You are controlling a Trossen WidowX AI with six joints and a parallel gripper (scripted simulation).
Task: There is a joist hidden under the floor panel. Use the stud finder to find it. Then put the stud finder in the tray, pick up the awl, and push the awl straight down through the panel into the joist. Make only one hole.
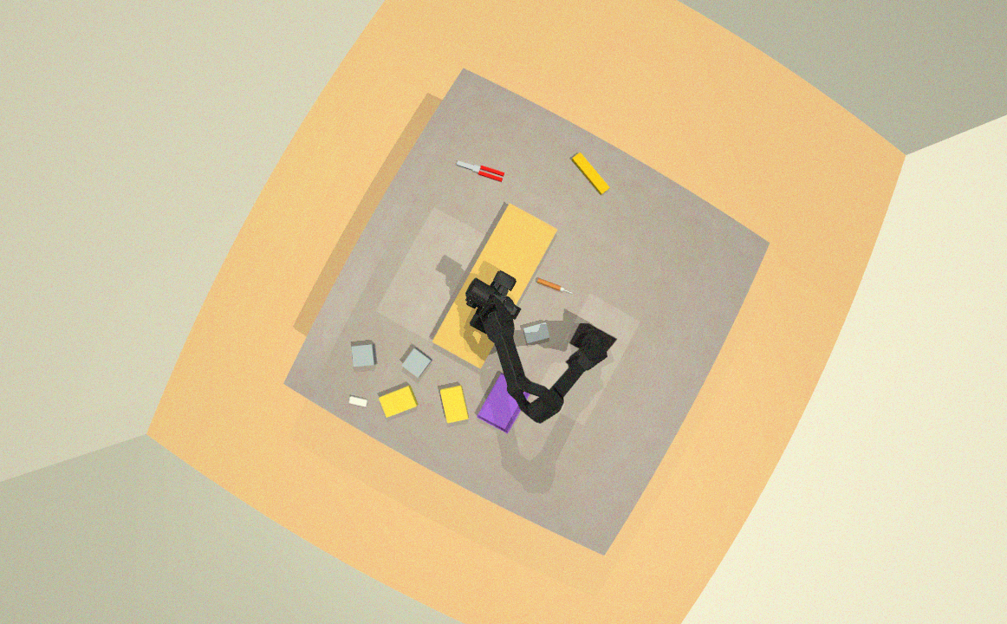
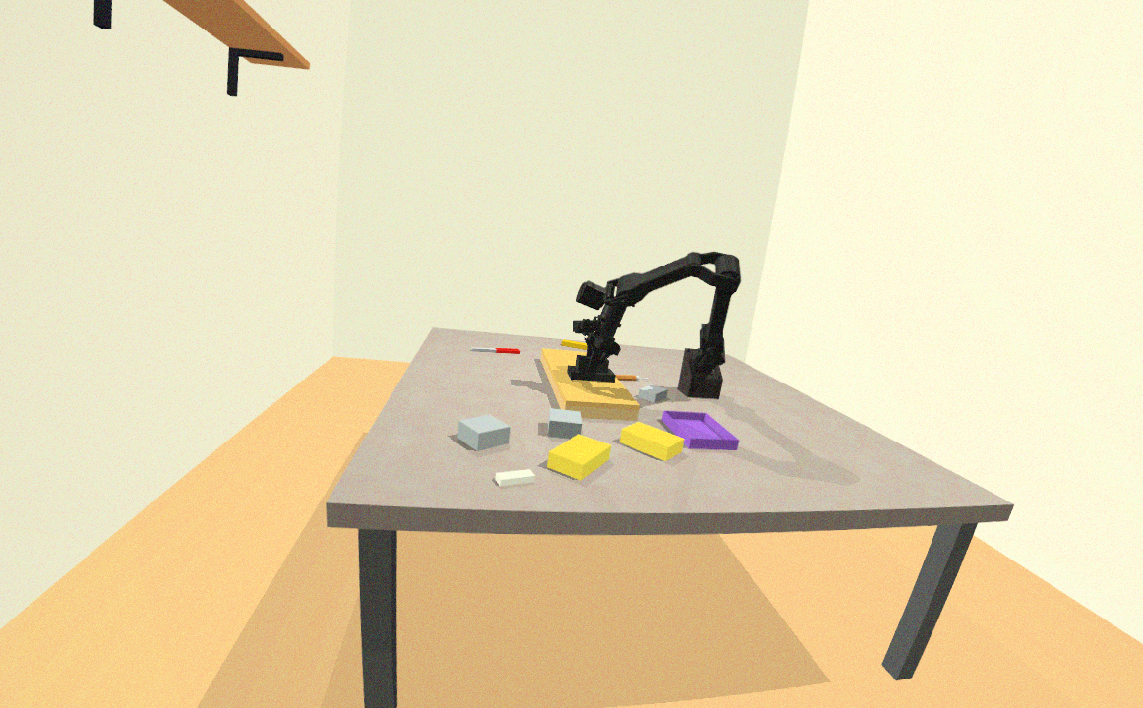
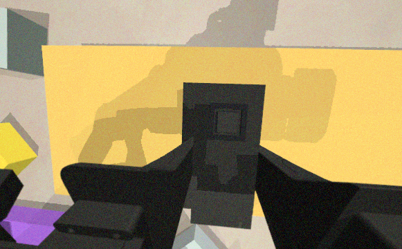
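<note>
Wrist view: the tool (image 1: 489, 306) (image 2: 594, 359) (image 3: 220, 142) is closed on the stud finder (image 2: 590, 375) (image 3: 223, 95), a black block gripped between its two fingers. The stud finder is over the floor panel (image 1: 522, 237) (image 2: 599, 409) (image 3: 363, 104); whether its underside touches the surface cannot be determined. Its face carries a square, recessed-looking feature.

Clock positions below are taken from the panel's centre in the top view. The tool is over the panel's 7 o'clock half. The awl (image 1: 548, 283) (image 2: 627, 378) lies flat on the counter (image 1: 670, 271) (image 2: 822, 466) (image 3: 325, 21) at 3 o'clock, near the panel's edge, orange handle nearer the panel and tip pointing away. The purple tray (image 1: 497, 405) (image 2: 700, 430) (image 3: 31, 221) sits at 6 o'clock, partly beneath the arm as seen from overhead; no stud finder is in it.

Other items: red-handled pliers (image 1: 489, 172) (image 2: 506, 351) at 12 o'clock; a yellow bar (image 1: 590, 172) (image 2: 572, 344) at 1; a small grey block (image 1: 535, 334) (image 2: 652, 393) at 5; two yellow blocks, the nearer one (image 1: 453, 404) (image 2: 650, 441) beside the tray, at 7; a white piece (image 1: 357, 400) (image 2: 513, 478) and two larger grey blocks between 7 and 8.
</note>
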